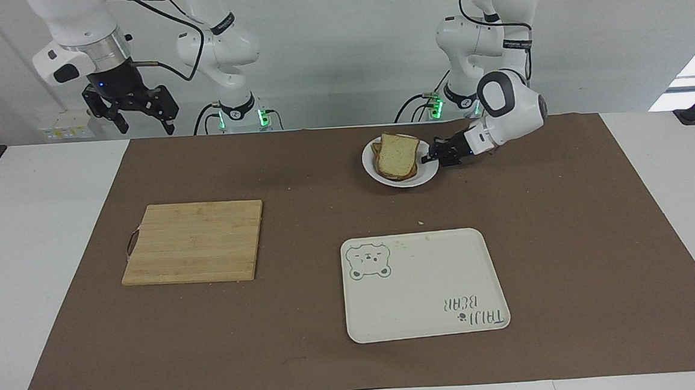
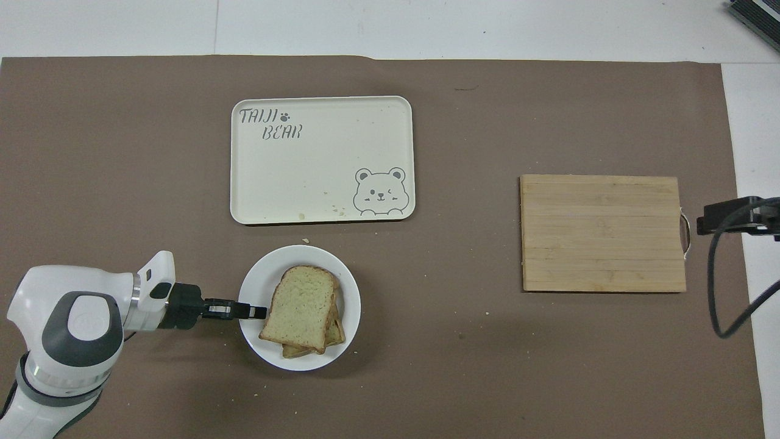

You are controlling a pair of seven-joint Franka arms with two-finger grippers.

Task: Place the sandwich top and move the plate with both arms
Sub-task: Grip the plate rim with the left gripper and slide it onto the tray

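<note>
A white table is covered across most of its top by a brown mat. On the mat lie a cream rectangular tray with a bear drawing and, toward the right arm's end, a wooden cutting board. Scattered crumbs dot the mat between the tray and the robots.
</note>
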